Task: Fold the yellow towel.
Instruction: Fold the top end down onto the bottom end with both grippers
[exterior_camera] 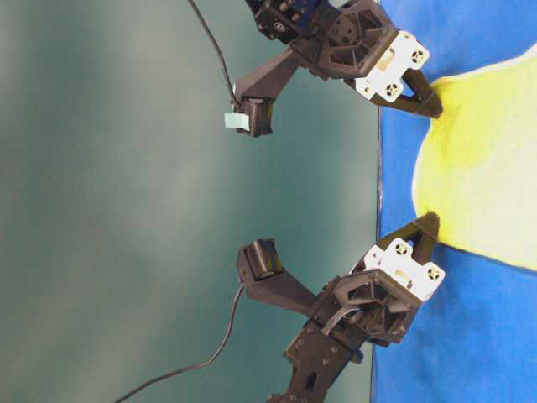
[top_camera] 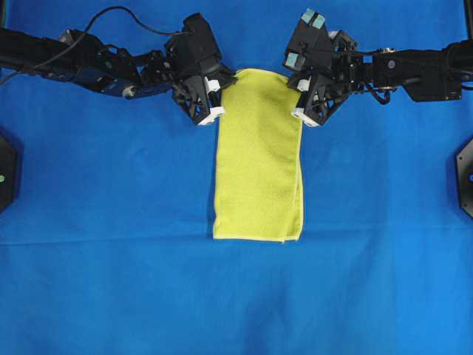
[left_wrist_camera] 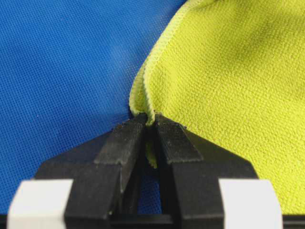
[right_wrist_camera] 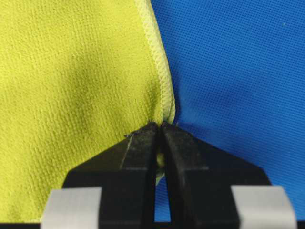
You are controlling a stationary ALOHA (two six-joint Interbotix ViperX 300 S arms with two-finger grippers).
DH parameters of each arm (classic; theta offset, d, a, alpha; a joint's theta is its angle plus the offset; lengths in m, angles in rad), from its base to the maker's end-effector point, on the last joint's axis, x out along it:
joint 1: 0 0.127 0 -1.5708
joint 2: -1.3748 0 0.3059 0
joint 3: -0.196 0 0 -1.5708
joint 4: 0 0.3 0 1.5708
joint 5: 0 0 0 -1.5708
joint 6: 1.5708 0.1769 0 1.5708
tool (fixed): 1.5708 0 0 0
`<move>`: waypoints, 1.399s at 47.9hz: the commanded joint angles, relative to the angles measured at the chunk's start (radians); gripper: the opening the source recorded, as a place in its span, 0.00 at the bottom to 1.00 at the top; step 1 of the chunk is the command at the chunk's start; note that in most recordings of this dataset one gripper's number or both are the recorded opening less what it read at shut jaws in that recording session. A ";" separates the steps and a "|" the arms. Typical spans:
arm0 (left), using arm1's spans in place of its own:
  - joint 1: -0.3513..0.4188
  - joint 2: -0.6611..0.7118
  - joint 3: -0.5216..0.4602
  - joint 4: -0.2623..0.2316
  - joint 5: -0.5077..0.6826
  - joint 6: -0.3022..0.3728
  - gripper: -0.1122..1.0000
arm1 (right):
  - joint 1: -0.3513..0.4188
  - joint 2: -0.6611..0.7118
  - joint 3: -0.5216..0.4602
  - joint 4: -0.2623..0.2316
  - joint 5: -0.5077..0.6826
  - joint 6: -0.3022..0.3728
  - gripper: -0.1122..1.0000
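Note:
The yellow towel (top_camera: 259,159) lies on the blue cloth as a tall doubled rectangle with its paler stitched edge along the sides. Its far end is lifted slightly off the cloth between the two grippers. My left gripper (top_camera: 222,97) is shut on the towel's far left corner; in the left wrist view (left_wrist_camera: 151,119) the doubled hem (left_wrist_camera: 143,98) is pinched between the black fingertips. My right gripper (top_camera: 296,99) is shut on the far right corner, with the towel's edge (right_wrist_camera: 164,90) running into its closed tips (right_wrist_camera: 159,125). The table-level view shows both grippers, left (exterior_camera: 430,220) and right (exterior_camera: 436,109), holding the towel (exterior_camera: 482,180).
The blue table cloth (top_camera: 111,281) covers the whole table, with a faint crease across it near the towel's near edge. Black mounts sit at the left (top_camera: 4,171) and right (top_camera: 465,174) borders. Both arms reach in from the far corners.

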 commanded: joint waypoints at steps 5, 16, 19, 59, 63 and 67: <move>0.008 -0.103 -0.011 0.000 0.021 0.008 0.15 | -0.026 -0.077 -0.025 -0.006 0.058 -0.008 0.13; 0.032 -0.140 -0.009 -0.002 0.026 0.020 0.15 | -0.037 -0.129 -0.048 -0.035 0.087 -0.008 0.13; 0.032 -0.141 -0.008 -0.002 0.028 0.031 0.15 | -0.037 -0.130 -0.049 -0.035 0.087 -0.006 0.13; -0.308 -0.330 0.163 -0.003 0.067 0.060 0.15 | 0.281 -0.388 0.114 0.011 0.222 0.153 0.13; -0.351 -0.325 0.169 -0.003 0.069 0.049 0.15 | 0.333 -0.388 0.120 0.011 0.224 0.187 0.13; -0.390 -0.314 0.170 -0.005 0.069 0.018 0.15 | 0.374 -0.376 0.121 0.011 0.222 0.210 0.13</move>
